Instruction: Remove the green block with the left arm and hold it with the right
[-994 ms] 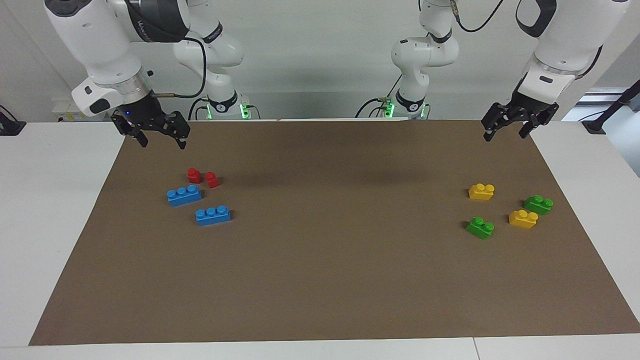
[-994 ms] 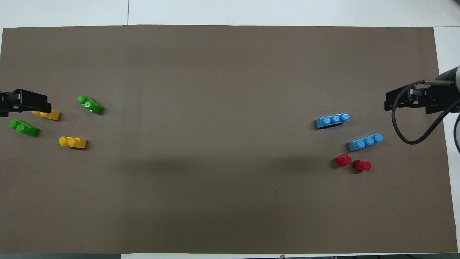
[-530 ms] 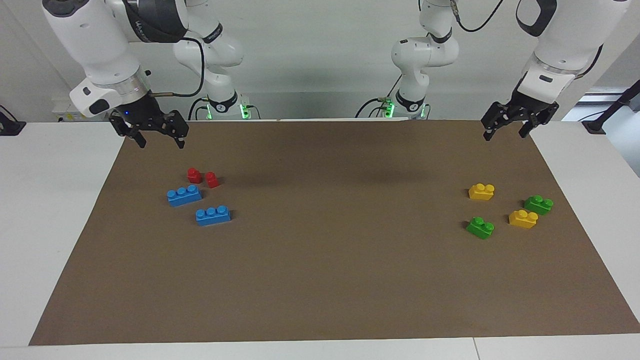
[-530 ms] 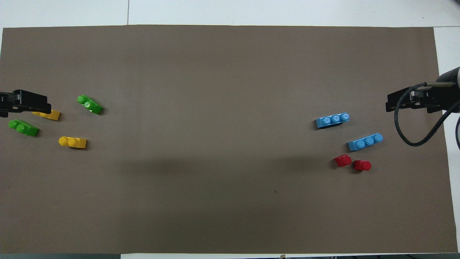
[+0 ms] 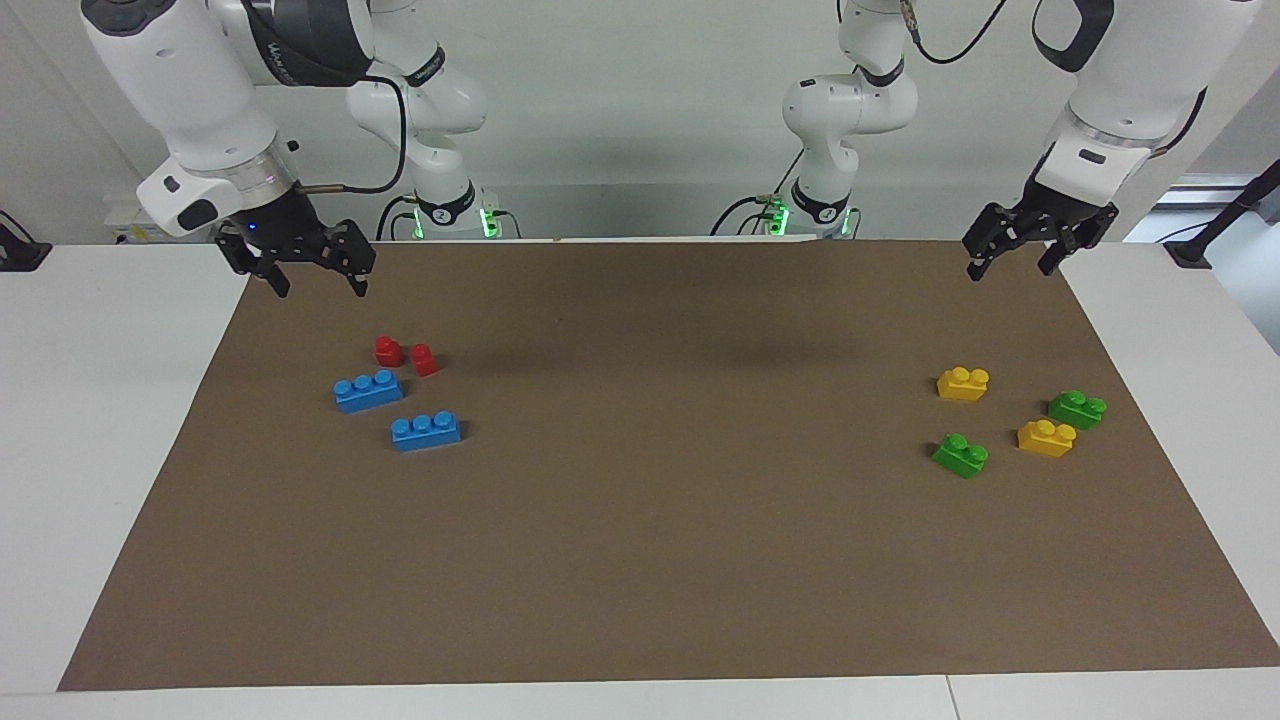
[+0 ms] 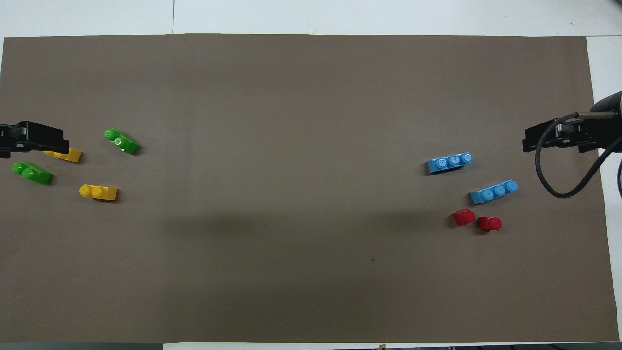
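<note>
Eight bricks lie loose on the brown mat (image 5: 640,560) that covers the white surface (image 5: 110,420). None is stacked, so I judge there is nothing to pull the target off, only a plain pick.

Both arms hang high over the mat's edge nearest the robots. On the facing view the left tool (image 5: 1010,268) is at two o'clock and the right tool (image 5: 322,287) at ten. Each has its fingers apart and carries nothing, so I read them as ready and not yet committed.

I count two blue three-stud bricks (image 5: 369,391) at nine o'clock, near the right arm. Four two-stud bricks sit at three o'clock, in easy reach of the left arm:
- two yellow bricks (image 5: 963,383)
- one darker green brick (image 5: 1077,409)
- the green block (image 5: 961,455), at seven o'clock of that cluster and farthest from the robots

Smallest are two red single-stud bricks (image 5: 388,350).
</note>
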Tool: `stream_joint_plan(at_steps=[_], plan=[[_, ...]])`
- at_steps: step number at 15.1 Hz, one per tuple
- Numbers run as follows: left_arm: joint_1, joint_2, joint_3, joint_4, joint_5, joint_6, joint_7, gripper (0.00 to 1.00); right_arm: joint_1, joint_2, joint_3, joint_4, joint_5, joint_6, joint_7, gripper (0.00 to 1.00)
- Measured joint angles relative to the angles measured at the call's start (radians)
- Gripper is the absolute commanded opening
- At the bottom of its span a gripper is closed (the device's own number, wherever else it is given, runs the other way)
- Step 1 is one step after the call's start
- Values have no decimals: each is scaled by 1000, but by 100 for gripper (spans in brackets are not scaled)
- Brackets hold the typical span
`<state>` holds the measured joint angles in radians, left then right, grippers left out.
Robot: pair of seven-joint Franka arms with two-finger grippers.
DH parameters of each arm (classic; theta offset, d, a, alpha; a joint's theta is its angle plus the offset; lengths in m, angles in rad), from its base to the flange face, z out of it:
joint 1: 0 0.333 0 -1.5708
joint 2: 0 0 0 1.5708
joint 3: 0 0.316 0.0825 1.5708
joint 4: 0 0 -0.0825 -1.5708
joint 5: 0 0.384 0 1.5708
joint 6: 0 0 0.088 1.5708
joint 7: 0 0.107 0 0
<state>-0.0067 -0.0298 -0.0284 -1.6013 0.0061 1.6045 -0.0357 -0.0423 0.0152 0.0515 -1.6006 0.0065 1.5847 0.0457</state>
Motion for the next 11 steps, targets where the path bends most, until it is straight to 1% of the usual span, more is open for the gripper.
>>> stream_joint_plan(at_steps=[11], plan=[[0, 0, 0, 0, 0, -1, 0, 100, -6, 0, 0, 0, 0, -9, 0, 100]])
